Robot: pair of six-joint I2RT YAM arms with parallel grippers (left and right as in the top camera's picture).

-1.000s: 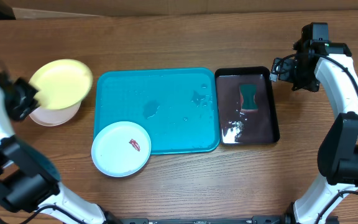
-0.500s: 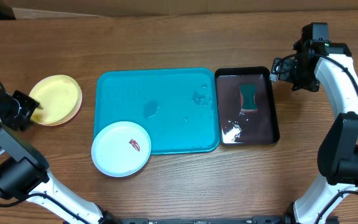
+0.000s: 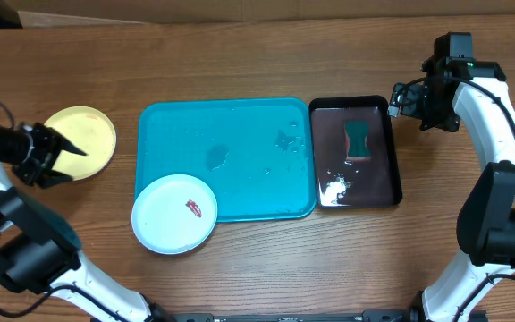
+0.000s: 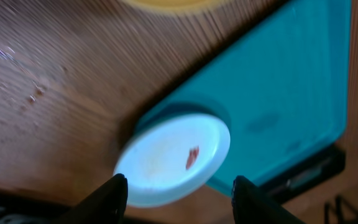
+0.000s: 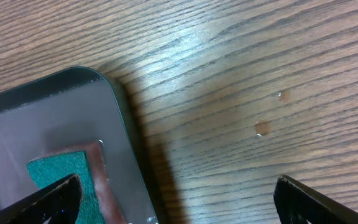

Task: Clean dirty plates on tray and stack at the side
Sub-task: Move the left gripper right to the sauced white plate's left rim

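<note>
A yellow-green plate [image 3: 80, 141] lies flat on a pale plate at the far left; its edge shows at the top of the left wrist view [image 4: 173, 4]. My left gripper [image 3: 64, 159] hovers at that plate's near-left edge, open and holding nothing [image 4: 179, 193]. A white plate [image 3: 174, 213] with a red smear [image 4: 192, 157] rests over the near-left corner of the teal tray [image 3: 240, 134]. My right gripper [image 3: 401, 100] stands open and empty [image 5: 179, 199] over the far right corner of a black tray.
The glossy black tray [image 3: 378, 179] lies right of the teal tray, wet inside, with a green sponge [image 3: 358, 139] in it [image 5: 61, 174]. Water drops sit on the teal tray and on the wood [image 5: 261, 128].
The yellow-green plate went from tilted in my left gripper to lying flat on the pale plate. The left gripper opened and let it go. The right arm has not moved.
</note>
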